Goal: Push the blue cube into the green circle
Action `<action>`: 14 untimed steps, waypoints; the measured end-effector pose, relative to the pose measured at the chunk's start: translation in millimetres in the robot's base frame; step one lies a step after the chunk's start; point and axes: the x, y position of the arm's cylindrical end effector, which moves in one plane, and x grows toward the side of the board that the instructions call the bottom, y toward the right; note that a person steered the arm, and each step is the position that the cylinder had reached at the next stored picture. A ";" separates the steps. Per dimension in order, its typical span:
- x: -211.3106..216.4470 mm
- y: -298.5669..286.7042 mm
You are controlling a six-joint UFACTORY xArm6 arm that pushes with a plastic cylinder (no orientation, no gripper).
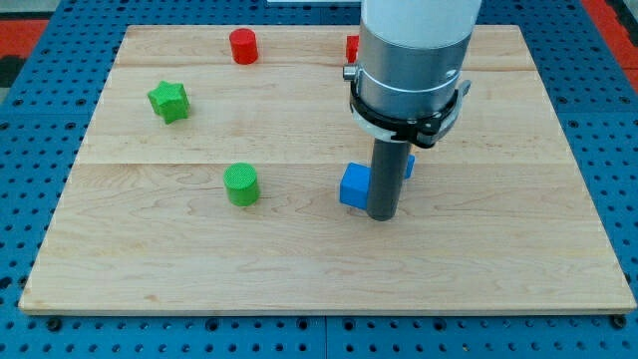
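Pressing down at mid-board, our straight dark rod ends in my tip [383, 215], which sits on the pale wooden table top [478, 269] and touches the right side of the small blue cube [353, 186]; no gap shows between them. Our rod has no jaws, so nothing opens or closes and nothing is held, only side contact with that cube. The blue cube sits near the board's centre, just to the view's left of my tip. The green circle, a short green cylinder block [240, 184], stands well apart to the view's left of the cube, at about the same height in the view, with bare wood between them. Counting blue: one cube, plus a second blue piece [410, 165] peeking out just right of the rod, mostly hidden, shape cannot tell. Counting green: two, the cylinder and a green star-shaped block [168, 101] near the view's upper left. Counting red: two, a red cylinder block [243, 46] near the view's top edge, left of centre, and a red block [352, 47] at the top, half covered by our grey arm housing [414, 60], shape cannot tell. Under the board we see one blue perforated base [40, 329] all round.
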 end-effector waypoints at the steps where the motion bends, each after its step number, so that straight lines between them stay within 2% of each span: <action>1: 12.7 -13.4; 2: 23.5 -60.2; 3: 10.9 -103.6; 5: 7.2 -160.2; 7: -24.4 -156.8; 8: -12.1 -155.1; 9: 45.4 -102.2; 10: 18.9 3.2; 11: -38.3 91.9; 12: -96.5 93.6; 13: -130.6 103.5; 14: -123.0 138.7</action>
